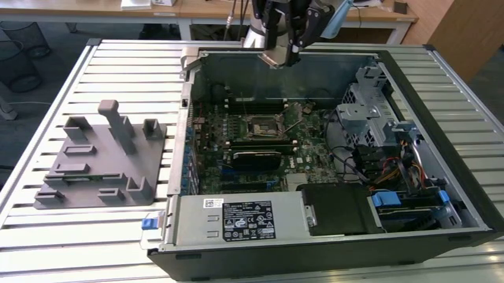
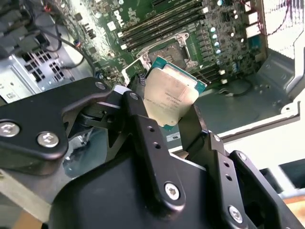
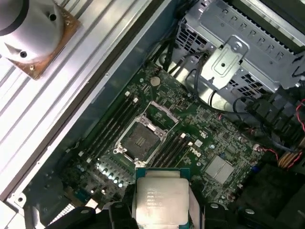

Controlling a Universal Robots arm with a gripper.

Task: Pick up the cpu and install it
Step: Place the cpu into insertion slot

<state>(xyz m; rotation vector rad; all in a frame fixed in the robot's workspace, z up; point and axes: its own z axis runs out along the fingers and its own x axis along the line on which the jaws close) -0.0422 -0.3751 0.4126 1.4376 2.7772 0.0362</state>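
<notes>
the gripper (image 1: 281, 58) is hovering above the motherboard of the open computer case (image 1: 464, 194). in both wrist views its fingers (image 2: 138, 109) are clamping the cpu (image 2: 170, 95) (image 3: 159, 199) by two opposite edges, metal top showing. the cpu is hanging well above the motherboard (image 3: 214, 143), whose socket (image 3: 140, 140) is lying open. a grey fixture (image 1: 102, 159) is sitting on the slatted table (image 1: 118, 65), at the exterior view's left of the case.

Slatted metal table (image 1: 47, 236), wooden desks (image 1: 206, 7) behind, wire wastebasket (image 1: 16, 65) on grey floor (image 1: 61, 40).
</notes>
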